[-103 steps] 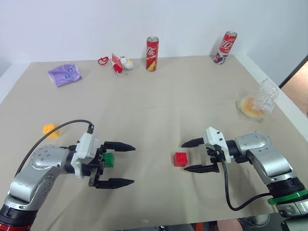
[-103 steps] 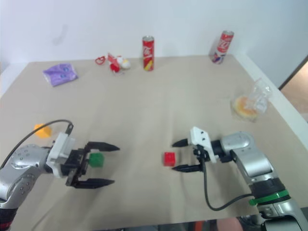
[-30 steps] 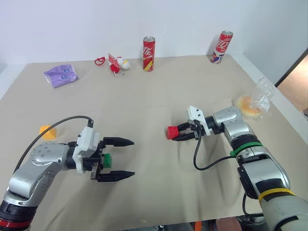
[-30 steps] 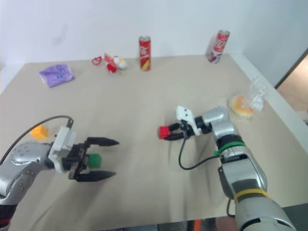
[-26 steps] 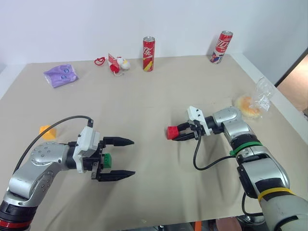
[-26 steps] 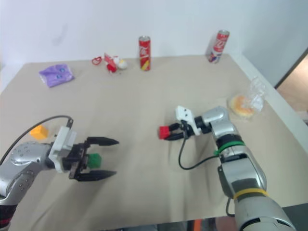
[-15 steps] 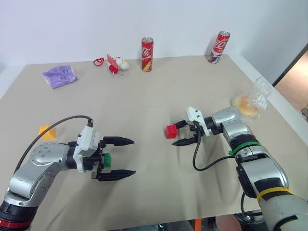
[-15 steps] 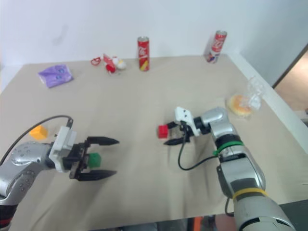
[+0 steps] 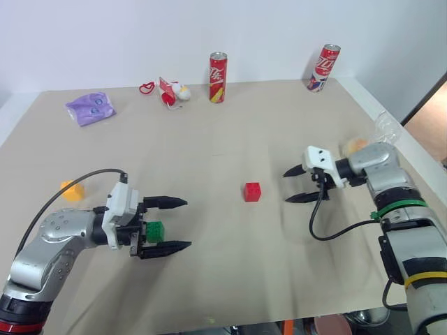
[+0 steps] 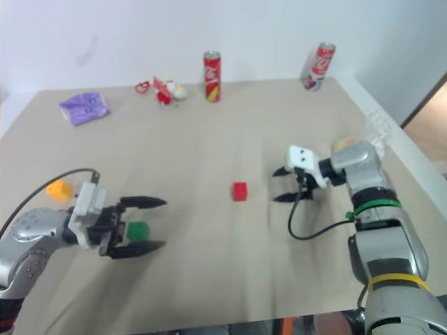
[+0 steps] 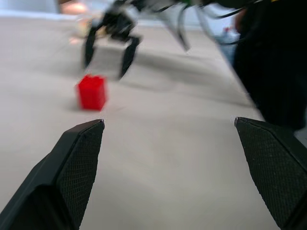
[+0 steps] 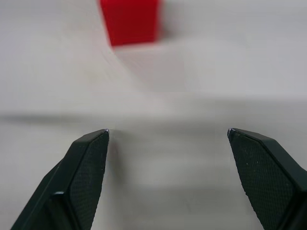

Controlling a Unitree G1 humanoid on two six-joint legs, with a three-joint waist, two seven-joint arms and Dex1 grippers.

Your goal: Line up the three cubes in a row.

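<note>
Left eye view, as I watched from my station: the red cube (image 9: 252,192) sat alone on the beige table (image 9: 230,125), near its middle, with nothing touching it. My right gripper (image 9: 294,185) stood at about 3 o'clock from that cube, well apart from it, its two black fingers spread wide and grasping nothing. The green cube (image 9: 154,232) lay at roughly 8 o'clock from the red one, resting on the table between the spread fingers of my left gripper (image 9: 181,224); whether either finger touched it I could not tell, and the pincer was released, not clenched. The yellow-orange cube (image 9: 71,189) sat farther off, at about 9 o'clock from the red one, near the table's left edge and beside the left arm's black cable (image 9: 66,192).

Along the far edge, at 12 o'clock, stood a red soda can (image 9: 218,68), with a second red can (image 9: 325,68) toward 1 o'clock at the corner. A small red-and-white toy (image 9: 172,92) and a purple pouch (image 9: 91,108) lay toward 11 and 10 o'clock. A clear bagged snack (image 9: 374,136) lay by the right edge, behind my right arm.
</note>
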